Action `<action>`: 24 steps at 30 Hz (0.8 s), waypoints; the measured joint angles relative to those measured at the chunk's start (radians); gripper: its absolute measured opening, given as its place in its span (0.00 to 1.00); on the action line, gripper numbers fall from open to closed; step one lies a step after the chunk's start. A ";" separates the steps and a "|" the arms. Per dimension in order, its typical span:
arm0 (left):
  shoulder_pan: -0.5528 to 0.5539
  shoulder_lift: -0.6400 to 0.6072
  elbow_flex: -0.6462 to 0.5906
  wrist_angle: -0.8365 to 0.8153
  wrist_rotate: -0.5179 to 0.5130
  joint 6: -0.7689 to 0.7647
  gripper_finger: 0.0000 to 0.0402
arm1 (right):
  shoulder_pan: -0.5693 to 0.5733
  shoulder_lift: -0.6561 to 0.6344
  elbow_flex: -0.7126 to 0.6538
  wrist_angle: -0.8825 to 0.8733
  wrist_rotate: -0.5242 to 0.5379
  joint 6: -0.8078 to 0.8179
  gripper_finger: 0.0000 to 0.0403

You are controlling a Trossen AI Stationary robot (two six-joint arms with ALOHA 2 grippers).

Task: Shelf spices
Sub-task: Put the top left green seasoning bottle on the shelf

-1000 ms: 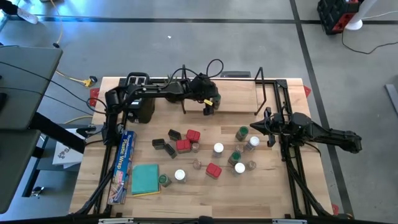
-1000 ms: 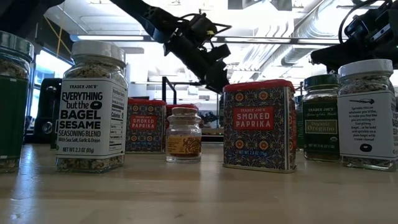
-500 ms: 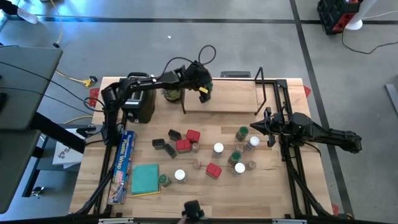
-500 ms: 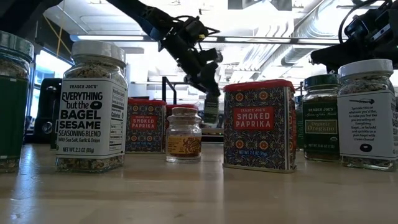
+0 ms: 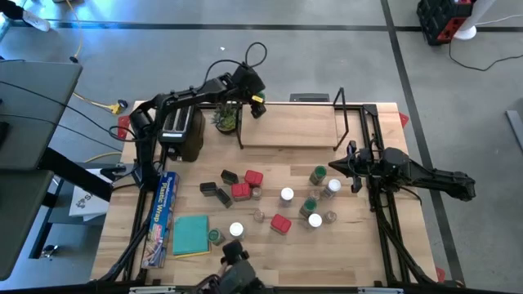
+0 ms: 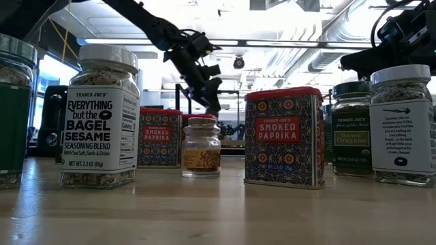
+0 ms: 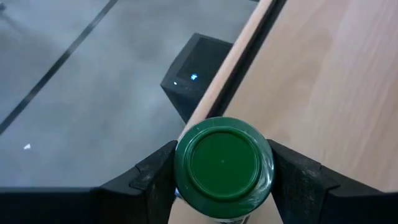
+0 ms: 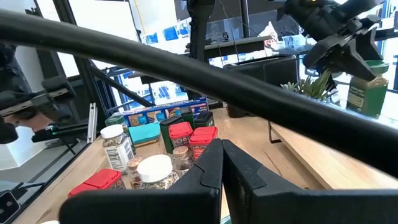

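My left gripper (image 5: 257, 106) is shut on a green-lidded spice jar (image 7: 224, 165) and holds it over the far left corner of the shelf (image 5: 294, 126), a light-wood plank with black frame ends. The right wrist view shows the same jar (image 8: 367, 87) under the fingers, above the plank (image 8: 323, 155). The other spices stand on the table in front of the shelf: red tins (image 5: 253, 177), white-lidded jars (image 5: 287, 194), green-lidded jars (image 5: 317, 175) and dark tins (image 5: 214, 190). My right gripper (image 5: 335, 167) waits shut at the table's right side, touching nothing. My left gripper pinches the jar between its two fingers (image 7: 155, 174), one on each side of the jar just under the green lid (image 7: 186, 186). The fingers slant down from above. The jar hangs below them, about upright and clear of the plank.
A black toaster (image 5: 184, 135) and a small potted plant (image 5: 226, 120) stand just left of the shelf. A blue wrap box (image 5: 163, 216) and a teal pad (image 5: 191, 234) lie at the near left. Beyond the shelf's far edge are the table edge and a black box (image 7: 199, 68).
My left gripper has carried the jar from the shelf's near edge toward the table's far edge and somewhat left, to the plank's far left corner. The jar has stayed in the hold, clear of the plank.
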State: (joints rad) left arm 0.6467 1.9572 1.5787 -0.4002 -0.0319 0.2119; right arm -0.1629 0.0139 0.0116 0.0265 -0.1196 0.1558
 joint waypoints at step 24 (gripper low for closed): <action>0.008 0.000 0.000 -0.026 0.000 0.008 0.58 | 0.000 0.000 0.000 0.000 0.000 0.000 0.00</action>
State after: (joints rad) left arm 0.6544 1.9573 1.5787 -0.4266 -0.0319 0.2195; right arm -0.1629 0.0139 0.0116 0.0265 -0.1196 0.1558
